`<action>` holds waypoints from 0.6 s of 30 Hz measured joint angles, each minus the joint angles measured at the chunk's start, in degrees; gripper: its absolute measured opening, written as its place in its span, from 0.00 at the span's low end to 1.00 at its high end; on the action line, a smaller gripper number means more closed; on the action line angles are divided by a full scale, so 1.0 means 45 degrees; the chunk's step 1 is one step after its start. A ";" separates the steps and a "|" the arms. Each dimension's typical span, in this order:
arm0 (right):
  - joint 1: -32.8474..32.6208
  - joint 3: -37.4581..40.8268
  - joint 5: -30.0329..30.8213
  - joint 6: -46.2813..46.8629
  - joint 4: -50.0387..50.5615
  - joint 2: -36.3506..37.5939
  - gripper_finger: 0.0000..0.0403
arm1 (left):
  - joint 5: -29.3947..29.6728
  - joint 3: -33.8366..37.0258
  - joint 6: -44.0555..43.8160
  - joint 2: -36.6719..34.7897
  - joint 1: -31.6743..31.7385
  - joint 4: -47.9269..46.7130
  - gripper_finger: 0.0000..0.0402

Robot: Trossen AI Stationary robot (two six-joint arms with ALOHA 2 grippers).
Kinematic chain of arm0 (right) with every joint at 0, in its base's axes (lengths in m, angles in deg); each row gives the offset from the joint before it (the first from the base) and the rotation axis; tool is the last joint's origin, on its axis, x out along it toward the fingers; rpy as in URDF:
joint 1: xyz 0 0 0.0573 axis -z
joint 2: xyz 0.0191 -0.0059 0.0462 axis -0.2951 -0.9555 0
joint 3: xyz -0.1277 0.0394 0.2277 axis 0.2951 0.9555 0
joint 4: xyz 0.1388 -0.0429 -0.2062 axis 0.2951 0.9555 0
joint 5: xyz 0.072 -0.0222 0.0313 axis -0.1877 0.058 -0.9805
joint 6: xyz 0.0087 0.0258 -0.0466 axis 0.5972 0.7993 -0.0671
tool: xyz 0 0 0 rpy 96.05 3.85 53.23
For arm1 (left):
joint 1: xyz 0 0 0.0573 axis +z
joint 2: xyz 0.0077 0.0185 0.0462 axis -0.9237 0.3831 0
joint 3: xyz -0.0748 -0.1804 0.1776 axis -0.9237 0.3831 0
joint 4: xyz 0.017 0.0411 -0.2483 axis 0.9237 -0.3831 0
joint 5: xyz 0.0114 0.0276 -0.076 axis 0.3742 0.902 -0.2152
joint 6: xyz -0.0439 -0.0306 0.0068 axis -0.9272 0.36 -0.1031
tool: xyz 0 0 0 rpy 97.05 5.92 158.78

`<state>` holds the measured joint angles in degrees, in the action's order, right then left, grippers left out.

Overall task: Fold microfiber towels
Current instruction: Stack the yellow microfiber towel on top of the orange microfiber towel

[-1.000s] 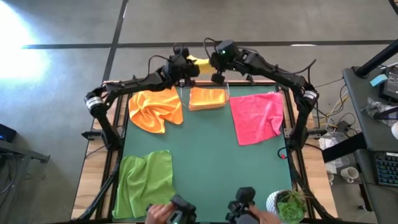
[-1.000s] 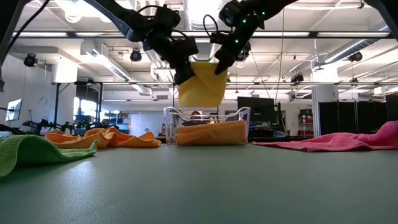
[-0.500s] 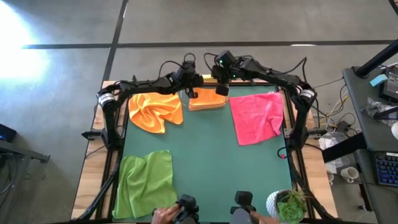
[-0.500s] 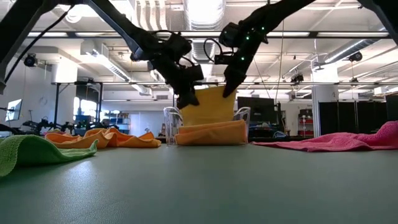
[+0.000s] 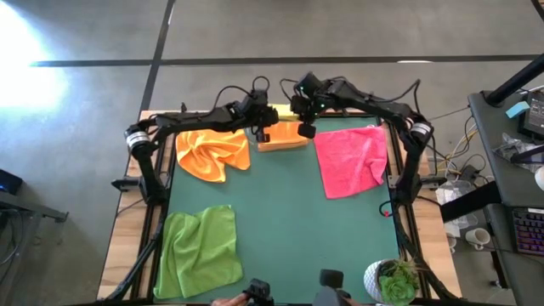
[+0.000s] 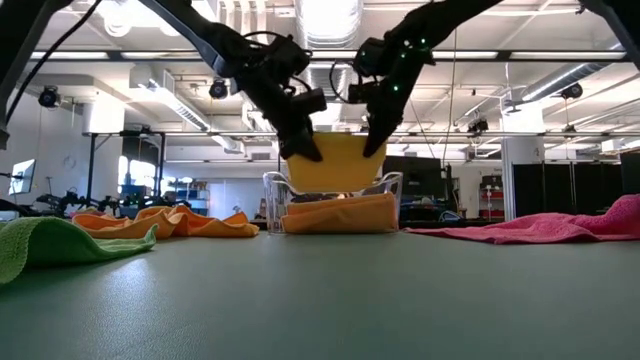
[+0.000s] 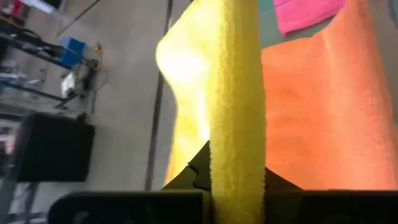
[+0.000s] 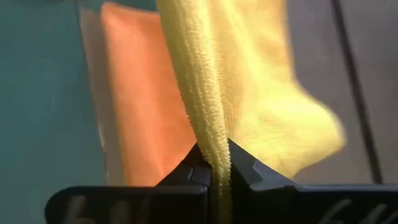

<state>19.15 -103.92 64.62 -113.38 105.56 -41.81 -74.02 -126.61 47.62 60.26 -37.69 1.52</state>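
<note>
One orange towel (image 5: 283, 136) folded in the bin (image 6: 275, 200) at the bench's far edge, left end effector (image 6: 300, 147) and right end effector (image 6: 374, 143) both pinching the folded yellow towel (image 6: 332, 165) above it; crumpled orange towel (image 5: 212, 150), pink towel (image 5: 351, 158), green towel (image 5: 199, 250) unfolded.

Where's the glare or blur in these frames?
High view: blown-out glare patch on the floor, upper left. Low view: bright ceiling lights; folded yellow microfiber towel sharp over the clear plastic bin. Wrist views: same towel fills the frame, soft and overexposed in the left wrist view.
</note>
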 joint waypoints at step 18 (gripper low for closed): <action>-0.0015 0.0470 -0.0239 -0.0581 0.0000 -0.1046 0.02 | -0.0453 0.0094 -0.0874 0.1274 -0.0053 -0.0279 0.00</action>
<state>19.09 -101.80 63.54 -116.00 105.56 -46.51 -76.06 -126.19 43.69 65.99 -37.93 0.27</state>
